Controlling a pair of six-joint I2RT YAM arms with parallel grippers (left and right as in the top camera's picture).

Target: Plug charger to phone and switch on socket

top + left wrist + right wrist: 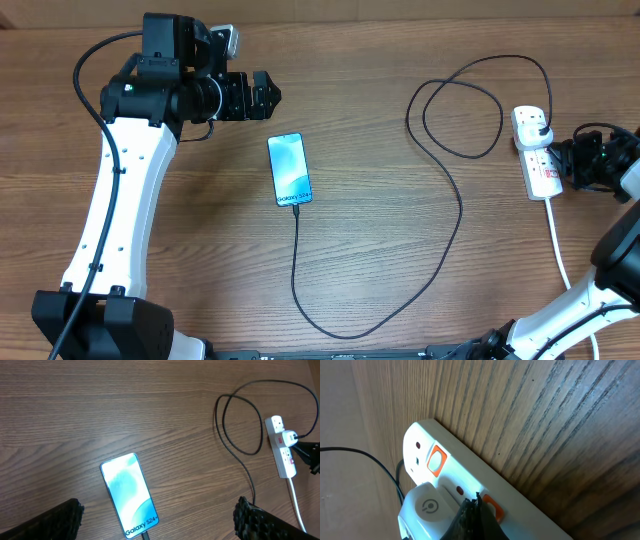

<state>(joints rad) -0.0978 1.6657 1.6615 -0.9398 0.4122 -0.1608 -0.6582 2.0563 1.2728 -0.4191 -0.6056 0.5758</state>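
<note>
The phone [289,170] lies flat mid-table, its blue-teal screen lit, also in the left wrist view [129,495]. The charger's thin black cable [455,200] is plugged into the phone's lower edge, loops right and runs to a white plug [425,507] seated in the socket [535,150]. My left gripper [265,95] hovers wide open up-left of the phone, its fingers [55,520] well above the table. My right gripper [556,157] is shut, and its tips [476,502] rest against an orange switch [493,508] on the socket [530,510], beside the plug.
A second orange switch [436,460] sits nearer the socket's end. The socket's thick white cord [557,240] runs toward the front right edge. The black cable makes a wide loop [462,115] left of the socket.
</note>
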